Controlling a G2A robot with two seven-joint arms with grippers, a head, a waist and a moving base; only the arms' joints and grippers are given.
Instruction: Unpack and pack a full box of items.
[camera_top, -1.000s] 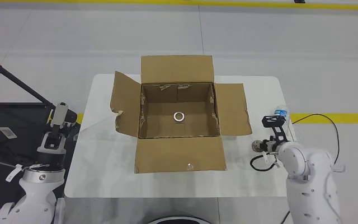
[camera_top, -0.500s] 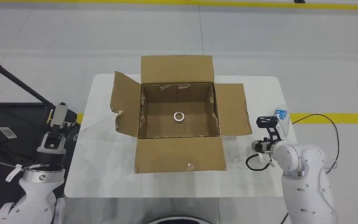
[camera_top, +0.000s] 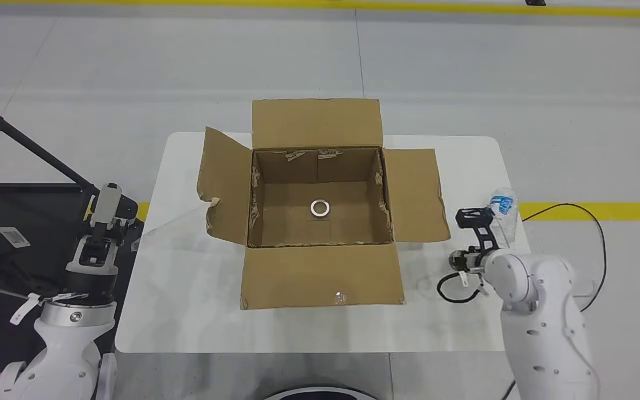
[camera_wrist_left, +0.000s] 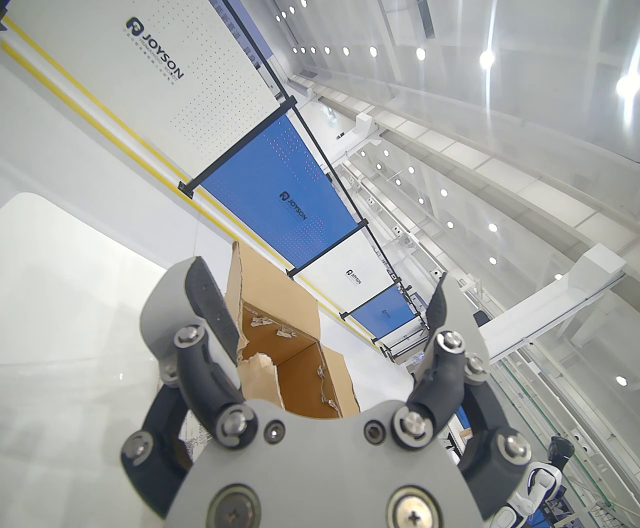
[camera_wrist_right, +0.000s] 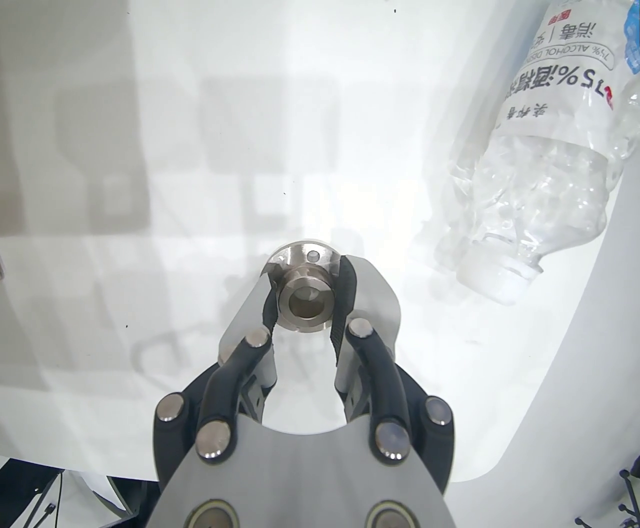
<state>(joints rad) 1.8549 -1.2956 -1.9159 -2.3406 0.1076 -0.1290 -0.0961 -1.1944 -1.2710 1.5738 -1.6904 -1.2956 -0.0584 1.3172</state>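
1. Metal bushing (camera_wrist_right: 305, 300) stands between the right gripper's (camera_wrist_right: 306, 281) closing fingers, on the tabletop (camera_wrist_right: 200, 150) near its right edge, beside a lying plastic bottle (camera_wrist_right: 540, 200).
2. Left gripper (camera_wrist_left: 322, 275) is held off the tabletop's left edge, fingers spread wide.
3. Open cardboard box (camera_top: 318, 125), ring (camera_top: 320, 208) inside, is set mid-tabletop, apart from both.

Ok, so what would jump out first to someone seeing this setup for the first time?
The open cardboard box in the middle of the white table, with a metal ring on its floor. Next, the right end effector, closing around a round metal fitting near the table's right edge, a clear plastic bottle lying beside it.
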